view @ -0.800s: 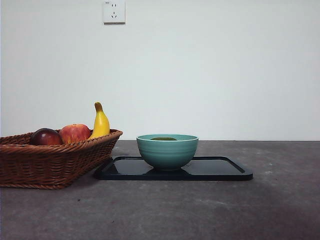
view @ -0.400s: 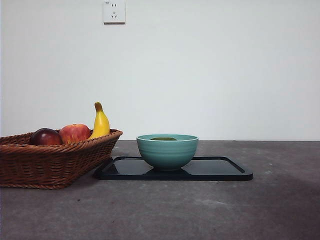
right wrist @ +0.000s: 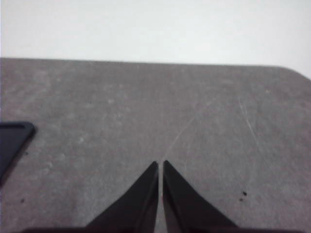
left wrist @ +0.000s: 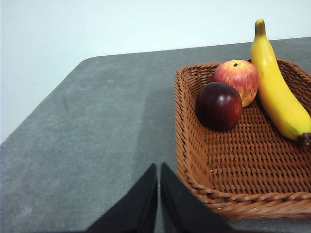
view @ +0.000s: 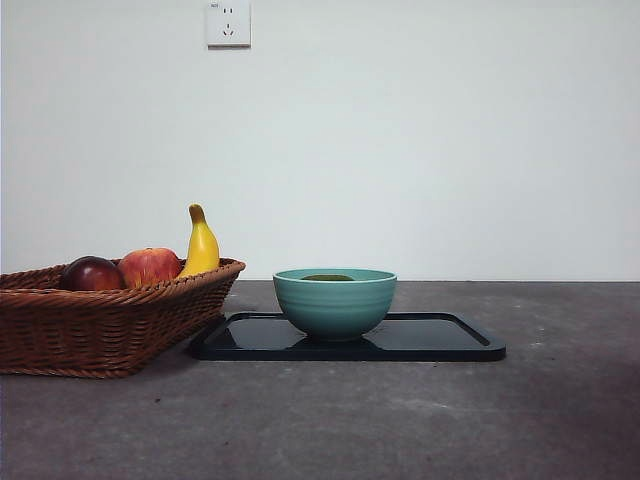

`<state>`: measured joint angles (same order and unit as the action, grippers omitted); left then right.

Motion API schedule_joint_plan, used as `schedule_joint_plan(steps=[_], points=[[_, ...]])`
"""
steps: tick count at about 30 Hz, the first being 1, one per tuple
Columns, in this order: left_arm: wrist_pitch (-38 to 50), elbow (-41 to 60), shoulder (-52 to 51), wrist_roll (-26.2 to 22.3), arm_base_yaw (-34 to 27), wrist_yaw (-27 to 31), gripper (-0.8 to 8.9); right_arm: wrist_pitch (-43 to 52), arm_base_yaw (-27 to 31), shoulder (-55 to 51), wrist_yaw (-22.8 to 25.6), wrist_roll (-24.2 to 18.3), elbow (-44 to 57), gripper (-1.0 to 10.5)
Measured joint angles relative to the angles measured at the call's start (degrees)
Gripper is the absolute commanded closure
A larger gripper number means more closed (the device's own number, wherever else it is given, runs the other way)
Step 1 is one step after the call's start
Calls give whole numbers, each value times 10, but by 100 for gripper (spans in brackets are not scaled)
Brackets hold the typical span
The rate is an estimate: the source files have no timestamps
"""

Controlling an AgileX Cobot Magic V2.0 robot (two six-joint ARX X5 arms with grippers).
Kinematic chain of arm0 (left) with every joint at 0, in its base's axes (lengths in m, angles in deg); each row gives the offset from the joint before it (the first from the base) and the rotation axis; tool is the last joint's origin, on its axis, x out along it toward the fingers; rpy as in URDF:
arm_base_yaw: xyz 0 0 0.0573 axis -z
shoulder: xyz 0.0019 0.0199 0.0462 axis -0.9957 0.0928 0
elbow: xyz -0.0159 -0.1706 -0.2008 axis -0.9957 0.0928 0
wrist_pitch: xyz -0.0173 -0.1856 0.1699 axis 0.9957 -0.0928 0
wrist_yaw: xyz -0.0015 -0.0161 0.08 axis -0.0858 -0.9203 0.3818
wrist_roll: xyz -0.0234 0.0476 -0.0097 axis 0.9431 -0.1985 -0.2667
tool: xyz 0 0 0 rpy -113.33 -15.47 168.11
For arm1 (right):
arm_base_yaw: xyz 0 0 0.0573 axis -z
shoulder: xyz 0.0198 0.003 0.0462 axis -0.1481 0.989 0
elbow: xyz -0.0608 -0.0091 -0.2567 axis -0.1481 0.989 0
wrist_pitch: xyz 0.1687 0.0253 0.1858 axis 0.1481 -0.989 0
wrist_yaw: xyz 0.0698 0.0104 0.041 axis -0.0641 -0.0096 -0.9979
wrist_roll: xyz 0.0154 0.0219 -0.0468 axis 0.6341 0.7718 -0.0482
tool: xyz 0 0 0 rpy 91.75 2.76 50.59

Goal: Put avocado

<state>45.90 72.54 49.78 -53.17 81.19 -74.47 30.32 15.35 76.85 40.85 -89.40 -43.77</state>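
The avocado (view: 328, 277) lies inside the teal bowl (view: 335, 301); only a thin dark olive sliver of it shows above the rim in the front view. The bowl stands on a black tray (view: 440, 338). My left gripper (left wrist: 159, 171) is shut and empty, above the table beside the wicker basket (left wrist: 194, 179). My right gripper (right wrist: 161, 167) is shut and empty over bare grey table, with a corner of the black tray (right wrist: 12, 141) at the edge of its view. Neither gripper shows in the front view.
The wicker basket (view: 100, 320) stands left of the tray and holds a dark red-purple fruit (view: 92, 274), a red apple (view: 149, 266) and a banana (view: 201, 245). A wall socket (view: 228, 23) is on the white wall behind.
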Motion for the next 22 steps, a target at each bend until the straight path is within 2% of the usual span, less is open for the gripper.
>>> schedule_joint_plan(steps=[4, 22], points=[[0, 0, 0, 0, 0, 0, 804, -26, 0, 0, 15, 1, 0, 940], [0, 0, 0, 0, 0, 0, 804, -24, 0, 0, 12, 4, 0, 940]])
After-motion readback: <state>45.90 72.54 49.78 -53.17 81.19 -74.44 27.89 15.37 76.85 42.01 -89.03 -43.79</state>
